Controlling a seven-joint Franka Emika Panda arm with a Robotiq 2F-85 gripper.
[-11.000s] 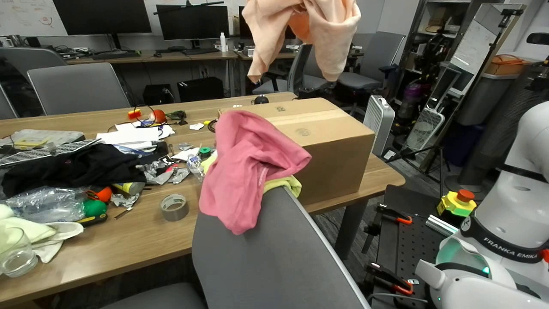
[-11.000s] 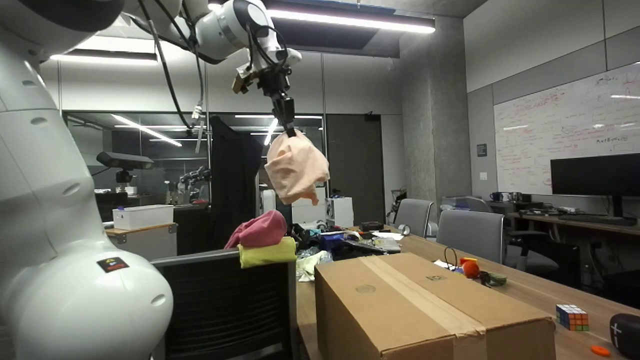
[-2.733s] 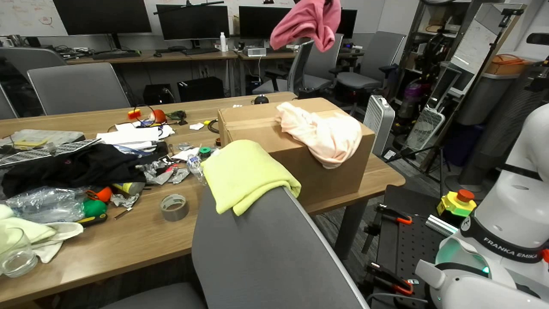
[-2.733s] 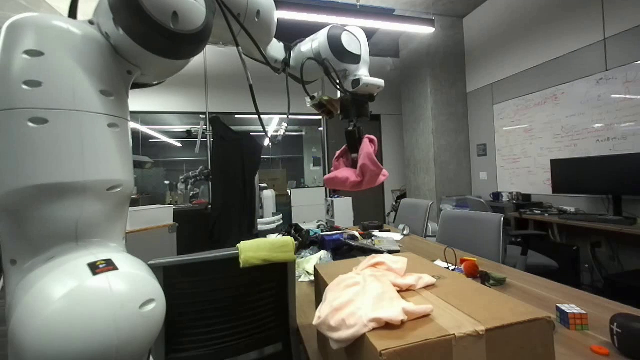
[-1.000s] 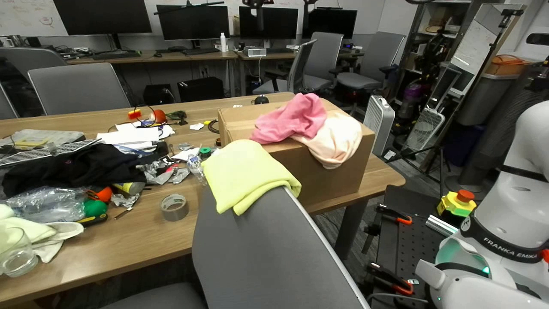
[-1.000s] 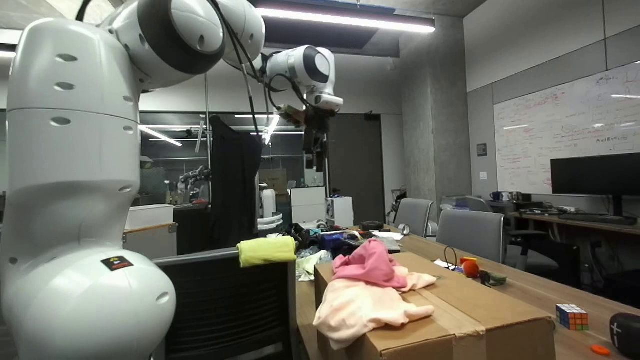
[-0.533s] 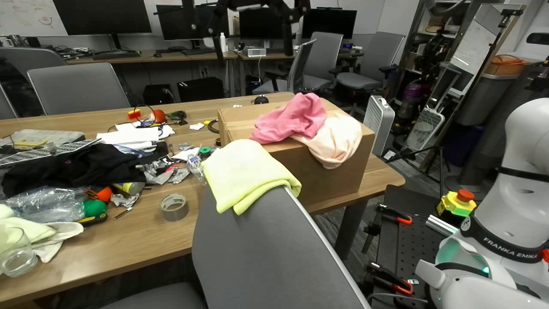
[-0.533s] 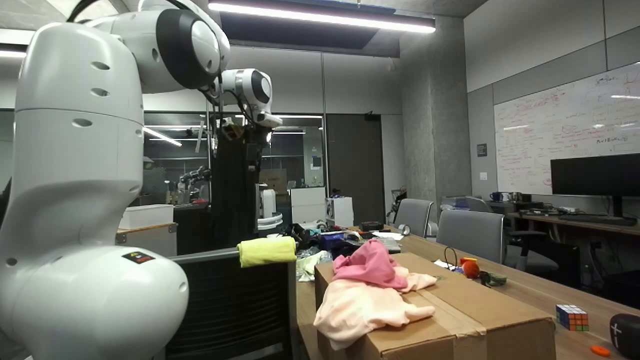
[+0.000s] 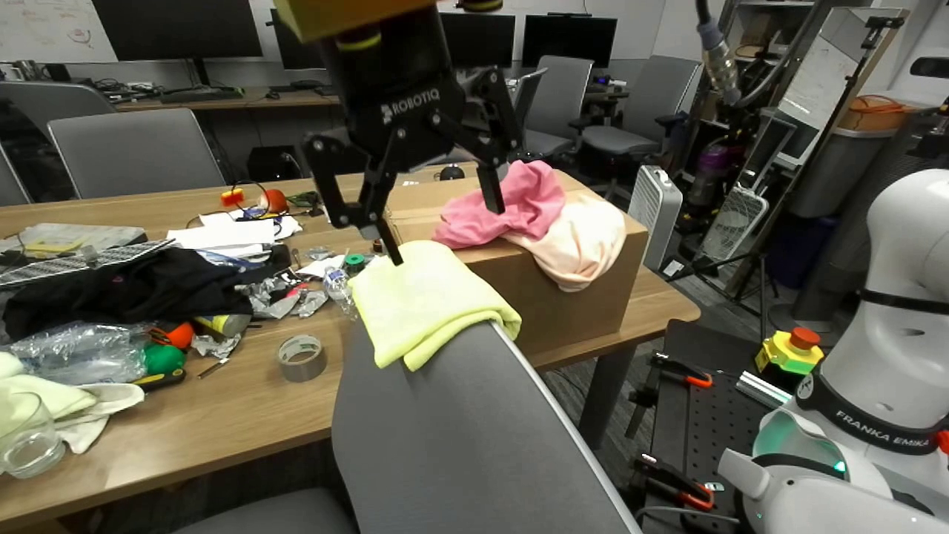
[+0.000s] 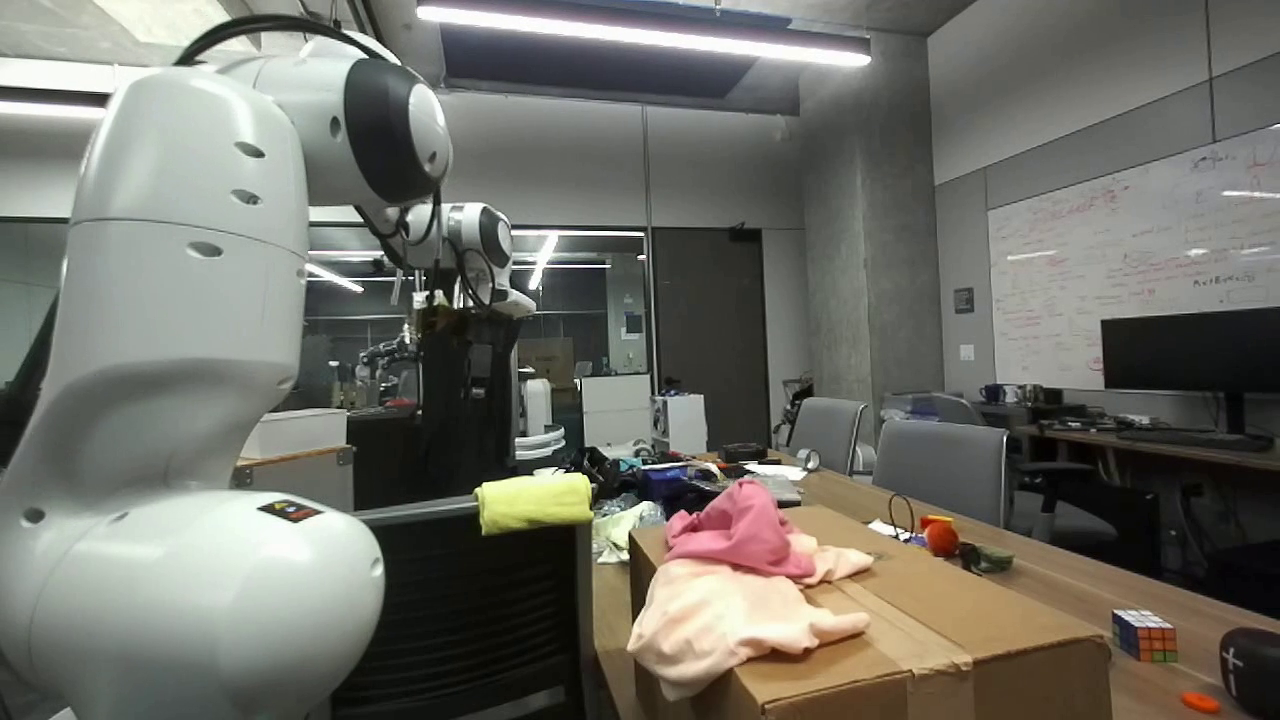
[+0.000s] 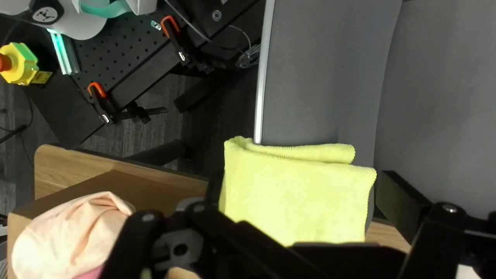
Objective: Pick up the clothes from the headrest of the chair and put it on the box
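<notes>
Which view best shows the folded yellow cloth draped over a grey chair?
The wrist view: the folded yellow cloth looks largest, its layered edge clear, though the black gripper hides part. Both exterior views show it smaller: a broad draped face, or just a narrow band.

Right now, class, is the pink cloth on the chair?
No, the pink cloth lies atop the cardboard box, partly over the peach cloth.

A folded yellow cloth straddled the gray chair back, while on the cardboard box a crumpled pink cloth partly covered a peach cloth drooping over one side.
</notes>
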